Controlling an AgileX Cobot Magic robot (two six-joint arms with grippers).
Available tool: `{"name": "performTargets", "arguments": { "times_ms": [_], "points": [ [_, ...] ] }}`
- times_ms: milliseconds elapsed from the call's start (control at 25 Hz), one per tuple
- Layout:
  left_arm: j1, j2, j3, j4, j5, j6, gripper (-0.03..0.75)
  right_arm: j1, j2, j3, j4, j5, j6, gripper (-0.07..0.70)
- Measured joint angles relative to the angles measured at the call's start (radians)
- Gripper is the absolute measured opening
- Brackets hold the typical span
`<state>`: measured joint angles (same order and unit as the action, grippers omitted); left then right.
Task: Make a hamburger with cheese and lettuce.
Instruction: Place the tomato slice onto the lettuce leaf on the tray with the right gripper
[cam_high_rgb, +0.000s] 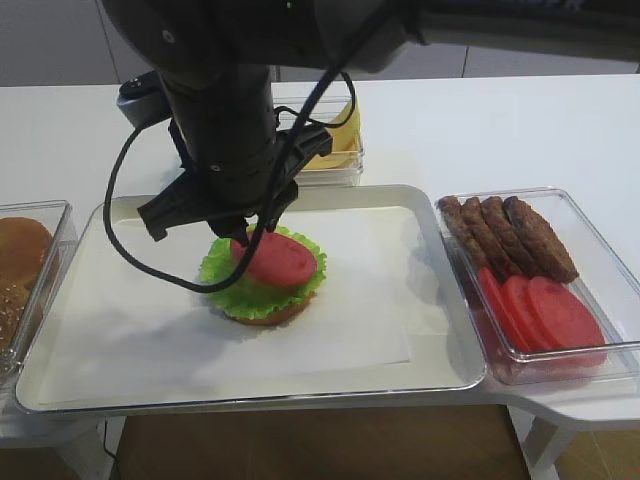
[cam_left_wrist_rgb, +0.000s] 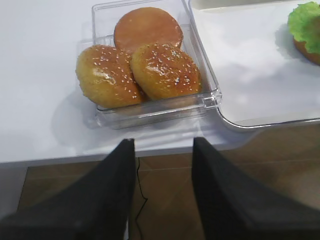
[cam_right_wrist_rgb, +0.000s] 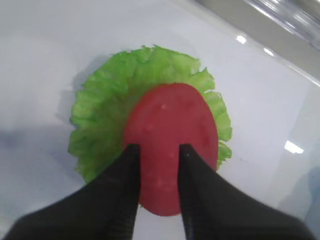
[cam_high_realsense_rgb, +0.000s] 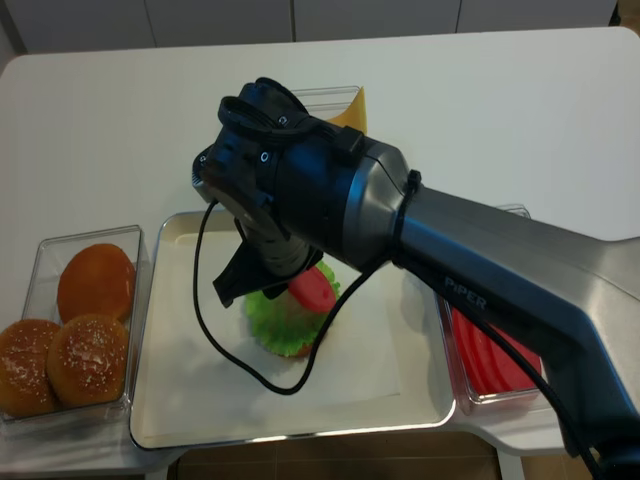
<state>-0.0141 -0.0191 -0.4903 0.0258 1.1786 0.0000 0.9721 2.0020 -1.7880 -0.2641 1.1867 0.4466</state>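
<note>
The hamburger (cam_high_rgb: 262, 310) sits in the middle of the tray (cam_high_rgb: 430, 375): a bun half under a ruffled green lettuce leaf (cam_right_wrist_rgb: 100, 110) with a round red slice (cam_right_wrist_rgb: 170, 117) lying tilted on top. My right gripper (cam_right_wrist_rgb: 159, 147) hangs straight over it. Its jaws are apart, both fingertips over the far part of the red slice, nothing pinched between them. The cheese (cam_high_rgb: 342, 132) is a stack of yellow slices in a clear box behind the arm. My left gripper (cam_left_wrist_rgb: 162, 142) is open and empty, above the table's front edge near the bun box. The hamburger's edge also shows in the left wrist view (cam_left_wrist_rgb: 305, 25).
A clear box of brown buns (cam_left_wrist_rgb: 150, 65) stands left of the tray. A clear box with dark patties (cam_high_rgb: 520, 238) and red slices (cam_high_rgb: 545, 312) stands to the right. A black cable (cam_high_rgb: 125, 250) loops from the right arm over the tray's left part.
</note>
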Motion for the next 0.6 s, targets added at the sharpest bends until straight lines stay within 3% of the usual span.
{"name": "performTargets", "arguments": {
  "times_ms": [160, 360, 600],
  "points": [
    [0.000, 0.000, 0.000, 0.000, 0.000, 0.000, 0.288, 0.000, 0.000, 0.000, 0.024, -0.016, 0.000, 0.224],
    [0.000, 0.000, 0.000, 0.000, 0.000, 0.000, 0.288, 0.000, 0.000, 0.000, 0.031, -0.019, 0.000, 0.321],
    [0.000, 0.000, 0.000, 0.000, 0.000, 0.000, 0.288, -0.004, 0.000, 0.000, 0.045, -0.015, -0.017, 0.344]
  ]
}}
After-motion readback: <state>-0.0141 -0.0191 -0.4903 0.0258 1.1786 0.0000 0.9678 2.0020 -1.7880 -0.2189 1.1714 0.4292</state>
